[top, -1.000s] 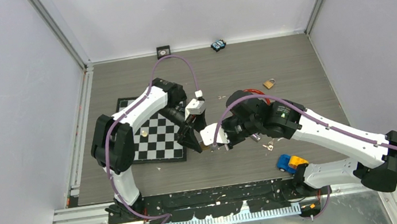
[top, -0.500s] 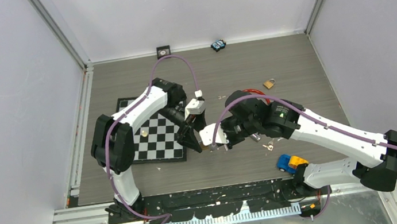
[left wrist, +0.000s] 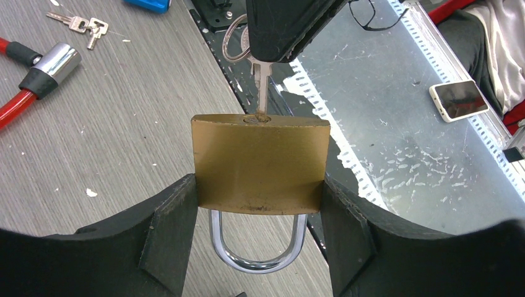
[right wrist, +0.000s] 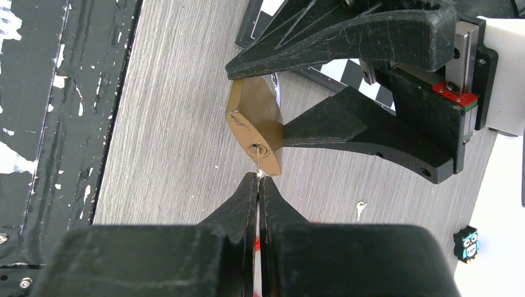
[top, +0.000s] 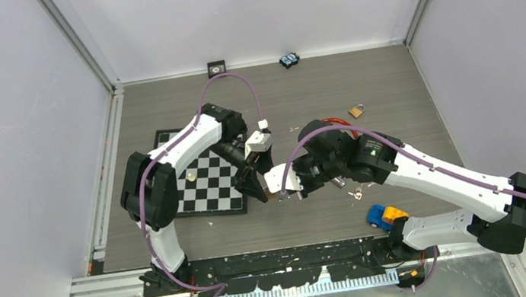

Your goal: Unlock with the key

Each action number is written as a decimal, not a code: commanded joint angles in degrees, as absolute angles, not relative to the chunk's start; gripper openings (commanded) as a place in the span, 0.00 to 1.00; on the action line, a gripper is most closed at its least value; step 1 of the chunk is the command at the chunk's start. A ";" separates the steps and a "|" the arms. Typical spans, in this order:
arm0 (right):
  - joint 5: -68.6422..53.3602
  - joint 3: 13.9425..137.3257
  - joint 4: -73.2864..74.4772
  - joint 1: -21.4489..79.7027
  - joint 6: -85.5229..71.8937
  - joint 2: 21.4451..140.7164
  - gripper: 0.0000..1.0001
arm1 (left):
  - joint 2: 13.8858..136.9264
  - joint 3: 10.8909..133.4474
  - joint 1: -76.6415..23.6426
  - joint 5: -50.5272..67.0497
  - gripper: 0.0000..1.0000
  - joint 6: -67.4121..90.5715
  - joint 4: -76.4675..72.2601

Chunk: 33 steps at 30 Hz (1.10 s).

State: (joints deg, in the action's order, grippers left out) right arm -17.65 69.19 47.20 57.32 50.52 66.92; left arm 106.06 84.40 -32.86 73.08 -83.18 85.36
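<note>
On my tabletop (top: 313, 88): chessboard (top: 206, 180) left, blue-and-yellow toy truck (top: 385, 216) near right, owl figure (top: 289, 60) at the far edge, red cable lock (left wrist: 37, 77) centre.

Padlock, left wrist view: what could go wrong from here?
1. The key is pinched by the shut right gripper with much of its blade outside the padlock; an off-axis push may bend it or make it slip.
2. The left gripper clamps only the padlock's side edges, so turning the key may twist it in the grip.
</note>
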 commanded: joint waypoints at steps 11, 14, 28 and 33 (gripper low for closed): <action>-19.66 69.95 45.26 57.74 48.96 66.71 0.01 | 104.77 86.48 -32.78 78.44 0.00 -83.67 87.39; -19.78 69.88 45.22 57.74 48.87 66.57 0.01 | 104.68 86.48 -32.78 78.36 0.00 -83.68 87.45; -17.86 67.60 42.21 57.74 49.21 66.52 0.01 | 104.09 85.83 -32.87 78.49 0.00 -83.67 87.44; -17.53 67.50 41.52 57.74 49.64 66.70 0.01 | 104.09 85.61 -33.32 78.41 0.00 -83.67 87.51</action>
State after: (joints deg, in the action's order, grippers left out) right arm -18.09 67.92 45.45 57.32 49.32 66.89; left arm 106.06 84.40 -32.86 71.77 -83.18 85.32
